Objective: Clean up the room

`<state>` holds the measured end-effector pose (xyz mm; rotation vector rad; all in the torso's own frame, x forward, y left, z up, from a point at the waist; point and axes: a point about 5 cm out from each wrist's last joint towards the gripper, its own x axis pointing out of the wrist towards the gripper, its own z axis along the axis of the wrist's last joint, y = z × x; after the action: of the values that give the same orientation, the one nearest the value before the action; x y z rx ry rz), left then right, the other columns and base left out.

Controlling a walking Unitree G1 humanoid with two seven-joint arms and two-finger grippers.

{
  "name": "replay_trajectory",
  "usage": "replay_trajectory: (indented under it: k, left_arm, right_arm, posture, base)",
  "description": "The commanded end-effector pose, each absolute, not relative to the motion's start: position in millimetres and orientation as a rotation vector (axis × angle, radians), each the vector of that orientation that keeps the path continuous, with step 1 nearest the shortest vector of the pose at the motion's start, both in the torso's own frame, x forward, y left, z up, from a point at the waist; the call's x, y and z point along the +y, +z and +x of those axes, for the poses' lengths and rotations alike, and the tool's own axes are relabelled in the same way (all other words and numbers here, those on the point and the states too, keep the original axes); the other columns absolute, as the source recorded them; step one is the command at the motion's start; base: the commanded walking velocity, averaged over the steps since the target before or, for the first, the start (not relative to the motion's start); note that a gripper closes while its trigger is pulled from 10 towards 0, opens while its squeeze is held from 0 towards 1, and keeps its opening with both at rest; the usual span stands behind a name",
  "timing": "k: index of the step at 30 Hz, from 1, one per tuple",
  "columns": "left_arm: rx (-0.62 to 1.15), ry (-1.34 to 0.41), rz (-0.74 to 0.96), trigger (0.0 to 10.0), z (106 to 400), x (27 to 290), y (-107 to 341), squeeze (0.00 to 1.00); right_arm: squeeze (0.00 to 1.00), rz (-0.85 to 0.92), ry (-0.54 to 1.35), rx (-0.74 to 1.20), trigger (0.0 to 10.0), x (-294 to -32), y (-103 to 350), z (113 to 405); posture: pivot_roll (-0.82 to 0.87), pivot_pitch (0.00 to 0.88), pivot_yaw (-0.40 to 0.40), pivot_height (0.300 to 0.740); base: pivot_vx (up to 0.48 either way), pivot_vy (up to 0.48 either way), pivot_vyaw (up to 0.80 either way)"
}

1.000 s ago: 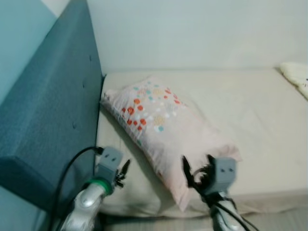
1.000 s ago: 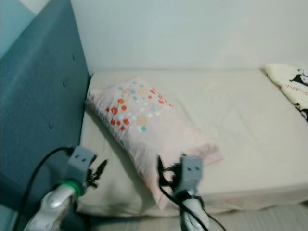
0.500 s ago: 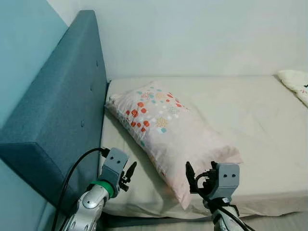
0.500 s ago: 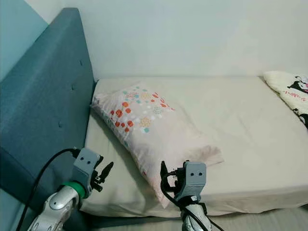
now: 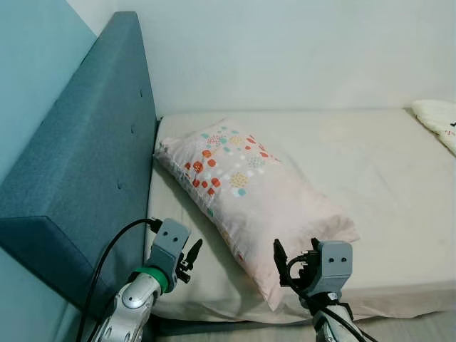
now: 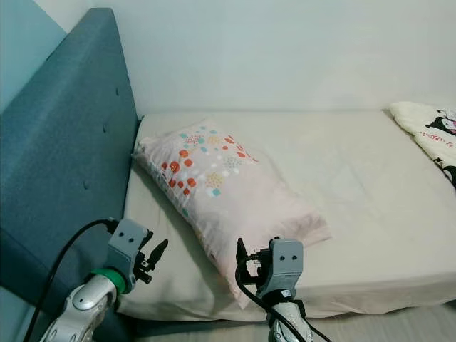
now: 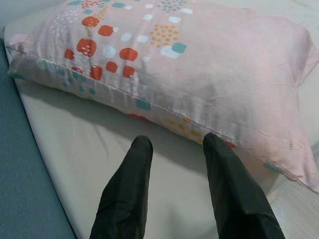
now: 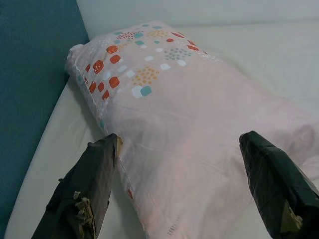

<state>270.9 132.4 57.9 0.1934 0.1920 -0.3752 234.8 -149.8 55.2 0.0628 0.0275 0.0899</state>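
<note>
**Both claws at the bed edge, pillow ahead**

Right claw (image 6: pixel 251 265) is mine, spread wide, hovering at the near edge of the bed (image 5: pixel 370 164), aimed at the pillow's near corner. Right wrist view: the two black fingers (image 8: pixel 84 189) sit far apart with the pillow (image 8: pixel 184 119) between them, not touching it. Nothing held.

Left claw (image 5: pixel 191 253) is up too, near the bed's near-left corner, beside the teal headboard (image 5: pixel 85 171). Left wrist view: fingers (image 7: pixel 127 191) moderately parted, over bare sheet, pointing at the pillow's long side seam. Close to the pillow, no contact, nothing gripped.

Pillow (image 5: pixel 249 192): pale pink, red/teal/orange dot print at its head end. Lies flat on the cream sheet, angled diagonally, printed end near the headboard, plain end toward the bed's front edge, between my two claws.

Second cushion (image 6: pixel 431 132), cream with a black cartoon print, lies at the bed's far right, well apart from the pillow. Black cable (image 5: pixel 107 256) loops off my left wrist.
</note>
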Motion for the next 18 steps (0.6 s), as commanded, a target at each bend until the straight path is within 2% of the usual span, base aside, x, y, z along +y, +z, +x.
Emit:
replay_trajectory:
  k: [1,10,18]
  left_arm:
    - [0.217,-0.380,0.192,10.0,270,131,52,0.00]
    - [0.279,-0.349,0.134,10.0,275,131,52,0.00]
    - [0.285,-0.333,0.051,10.0,283,129,65,0.00]
  right_arm:
    - [0.00,0.065,0.084,0.033,10.0,-151,53,233]
    - [0.00,0.065,0.082,0.030,10.0,-152,54,234]
    - [0.00,0.043,0.049,-0.017,10.0,-164,65,247]
  posture:
    - [-0.01,0.017,0.015,0.715]
    - [-0.01,0.017,0.015,0.690]
    - [-0.01,0.017,0.015,0.660]
  base:
    - [0.000,0.000,0.00]
    - [0.000,0.000,0.00]
    - [0.000,0.000,0.00]
